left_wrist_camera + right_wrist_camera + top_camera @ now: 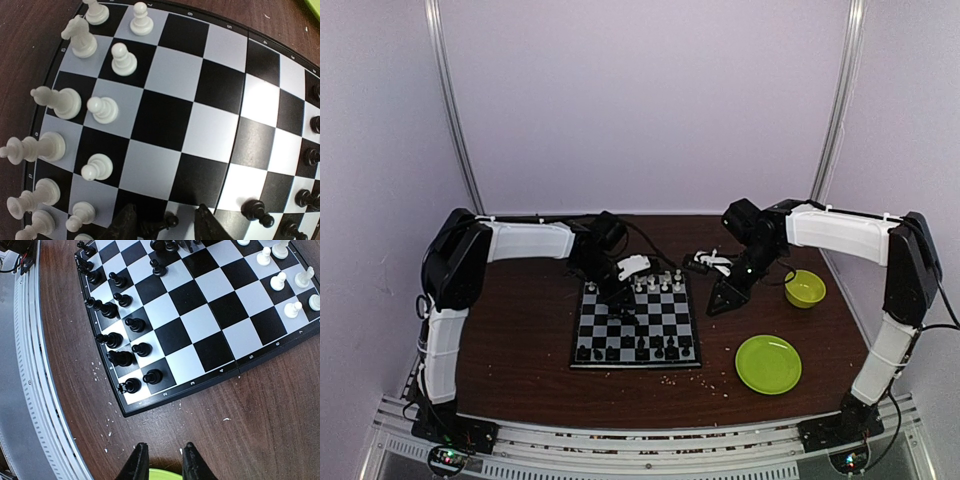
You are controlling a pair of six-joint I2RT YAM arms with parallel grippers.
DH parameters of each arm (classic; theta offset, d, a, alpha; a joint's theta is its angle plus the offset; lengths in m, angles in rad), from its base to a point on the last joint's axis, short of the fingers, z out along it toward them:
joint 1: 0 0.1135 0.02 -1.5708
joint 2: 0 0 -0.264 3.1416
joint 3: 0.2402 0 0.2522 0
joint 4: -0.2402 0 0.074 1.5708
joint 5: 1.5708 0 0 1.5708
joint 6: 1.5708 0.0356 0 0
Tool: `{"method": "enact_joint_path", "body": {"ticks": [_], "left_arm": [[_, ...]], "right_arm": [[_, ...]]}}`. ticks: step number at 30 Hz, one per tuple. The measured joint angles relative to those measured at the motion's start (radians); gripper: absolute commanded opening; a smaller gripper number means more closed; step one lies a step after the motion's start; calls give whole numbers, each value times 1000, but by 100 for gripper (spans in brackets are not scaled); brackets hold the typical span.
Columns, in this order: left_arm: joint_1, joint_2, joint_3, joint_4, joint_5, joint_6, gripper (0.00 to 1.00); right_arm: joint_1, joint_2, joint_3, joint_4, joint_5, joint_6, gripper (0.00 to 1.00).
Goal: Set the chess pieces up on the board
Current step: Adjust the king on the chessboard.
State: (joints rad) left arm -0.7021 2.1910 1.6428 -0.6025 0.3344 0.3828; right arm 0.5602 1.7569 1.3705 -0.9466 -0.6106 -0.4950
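Observation:
The board (665, 318) lies mid-table, with white chess pieces (658, 285) along its far side and black ones (632, 351) along its near side. My left gripper (620, 300) hangs low over the board's left part, next to the white rows. In the left wrist view (166, 226) its jaws stand apart, and a small black pawn (165, 223) leans between them, close to the left finger (122, 225). My right gripper (730, 296) is off the board to the right. It is open and empty (163, 460) over bare table.
A round green plate (767, 362) lies right of the board, and its edge shows under the right fingers (162, 475). A small green bowl (804, 288) sits at the far right. Pale crumbs (705, 378) are scattered near the board's front right corner.

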Motion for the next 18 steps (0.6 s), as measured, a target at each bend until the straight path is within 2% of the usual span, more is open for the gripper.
{"method": "enact_joint_path", "body": {"ticks": [18], "left_arm": [[-2, -43, -42, -58, -79, 65, 39]], "right_arm": [[0, 0, 2, -6, -3, -3, 24]]}}
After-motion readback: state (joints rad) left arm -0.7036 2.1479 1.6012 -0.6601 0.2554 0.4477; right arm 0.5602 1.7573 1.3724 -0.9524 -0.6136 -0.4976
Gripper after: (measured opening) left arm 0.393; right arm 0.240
